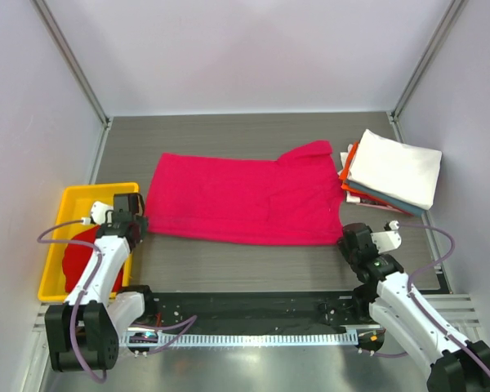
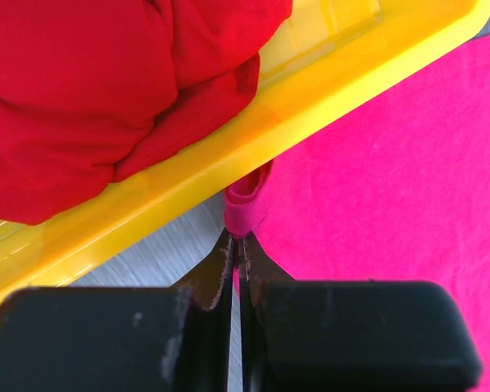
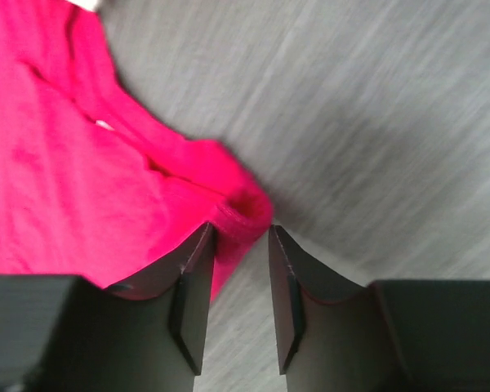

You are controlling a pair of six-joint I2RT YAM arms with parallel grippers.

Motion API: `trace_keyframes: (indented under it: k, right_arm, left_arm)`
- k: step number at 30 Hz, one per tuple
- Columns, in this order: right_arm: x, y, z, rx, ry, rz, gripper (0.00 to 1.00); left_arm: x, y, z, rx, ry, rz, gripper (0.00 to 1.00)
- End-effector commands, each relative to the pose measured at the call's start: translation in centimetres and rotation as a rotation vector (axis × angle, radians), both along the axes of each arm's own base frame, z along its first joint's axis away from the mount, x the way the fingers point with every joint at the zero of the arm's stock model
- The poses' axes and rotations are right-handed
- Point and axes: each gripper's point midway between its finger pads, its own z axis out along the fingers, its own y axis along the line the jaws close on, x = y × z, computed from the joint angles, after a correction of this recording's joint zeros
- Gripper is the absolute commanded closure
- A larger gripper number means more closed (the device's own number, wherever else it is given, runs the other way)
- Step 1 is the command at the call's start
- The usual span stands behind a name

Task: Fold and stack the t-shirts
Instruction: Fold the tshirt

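Observation:
A magenta-pink t-shirt [image 1: 241, 200] lies spread flat across the middle of the table. My left gripper [image 1: 139, 222] is shut on its near left corner [image 2: 247, 208], beside the yellow tray [image 2: 327, 82]. My right gripper [image 1: 349, 242] is open at the shirt's near right corner [image 3: 243, 214], the cloth edge lying between and just ahead of the fingertips [image 3: 198, 245]. A darker red t-shirt [image 2: 106, 90] lies bunched in the tray [image 1: 61, 220]. A stack of folded shirts, white on top [image 1: 394, 167], with orange and blue edges, sits at the right.
White walls enclose the table on the left, back and right. The yellow tray stands at the left edge, close to my left gripper. A black rail [image 1: 245, 306] runs along the near edge between the arm bases.

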Motion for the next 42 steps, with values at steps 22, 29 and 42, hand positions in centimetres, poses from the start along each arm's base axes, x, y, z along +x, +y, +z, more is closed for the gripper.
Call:
trace_keyframes:
  k: [22, 29, 42]
  right_arm:
    - [6.8, 2.5, 11.1, -0.229, -0.028, 0.312, 0.71]
    - [12.7, 4.3, 11.0, -0.350, 0.081, 0.458, 0.95]
    - [25.8, 6.1, 8.7, -0.355, 0.157, 0.524, 0.86]
  left_arm:
    - [4.1, -3.7, 10.8, 0.014, -0.151, -0.422, 0.54]
    - [8.7, -5.0, 10.5, -0.024, -0.092, -0.557, 0.53]
    - [16.9, -5.8, 4.9, -0.127, -0.014, -0.569, 0.52]
